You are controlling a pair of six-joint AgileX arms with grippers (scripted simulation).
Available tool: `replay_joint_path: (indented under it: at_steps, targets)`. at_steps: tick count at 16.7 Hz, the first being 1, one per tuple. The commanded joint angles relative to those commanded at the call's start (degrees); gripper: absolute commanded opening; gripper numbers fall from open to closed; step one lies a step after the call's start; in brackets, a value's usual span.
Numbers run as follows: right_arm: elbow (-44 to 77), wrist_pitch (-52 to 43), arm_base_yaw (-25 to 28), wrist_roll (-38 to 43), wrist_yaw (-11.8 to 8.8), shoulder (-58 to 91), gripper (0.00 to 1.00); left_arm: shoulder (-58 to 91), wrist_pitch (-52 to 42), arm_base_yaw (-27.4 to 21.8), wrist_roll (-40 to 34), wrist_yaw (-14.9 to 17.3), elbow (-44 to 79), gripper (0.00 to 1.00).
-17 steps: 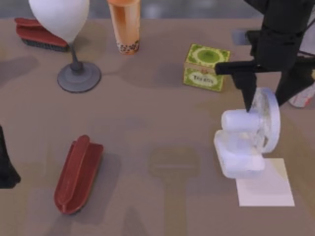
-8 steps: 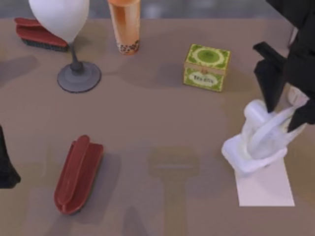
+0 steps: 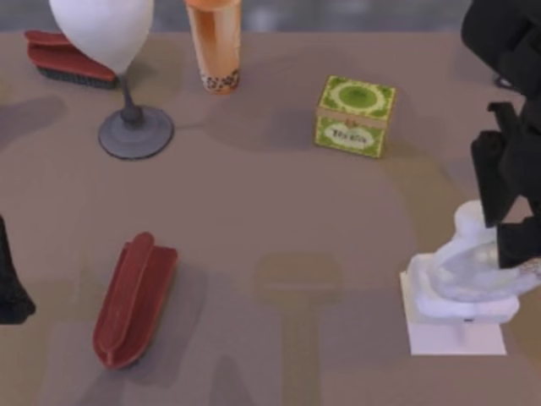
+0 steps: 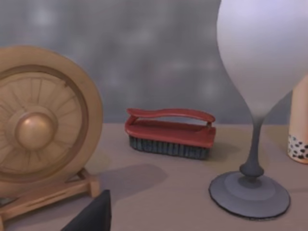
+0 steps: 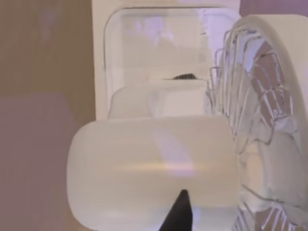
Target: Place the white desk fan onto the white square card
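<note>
The white desk fan (image 3: pixel 461 283) stands with its rounded square base on the white square card (image 3: pixel 456 338) at the table's right front. My right gripper (image 3: pixel 505 220) is shut on the fan from above, one black finger on each side of its motor housing and grille. In the right wrist view the motor housing (image 5: pixel 154 168) fills the frame, one dark fingertip (image 5: pixel 179 214) lies against it, and the card's edge (image 5: pixel 98 57) shows beside the base. My left gripper (image 3: pixel 10 292) is parked at the left edge, open and holding nothing.
A white teardrop lamp (image 3: pixel 106 34) on a grey disc base, an orange cup (image 3: pixel 213 42) and a green box (image 3: pixel 355 116) stand at the back. Red brushes lie at front left (image 3: pixel 133 298) and back left (image 3: pixel 68 57). A wooden wheel (image 4: pixel 38 125) shows in the left wrist view.
My right gripper carried the fan to the right and toward the front, turning it. The fan's base has come down onto the card. The left arm has not moved.
</note>
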Motion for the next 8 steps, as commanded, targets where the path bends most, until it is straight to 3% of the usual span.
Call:
replay_joint_path:
  at_steps: [8]
  targets:
    - [-0.8,0.3,-0.1,2.0,0.1,-0.3,0.0,0.0,0.0,0.0,0.0,0.0,0.0,1.0]
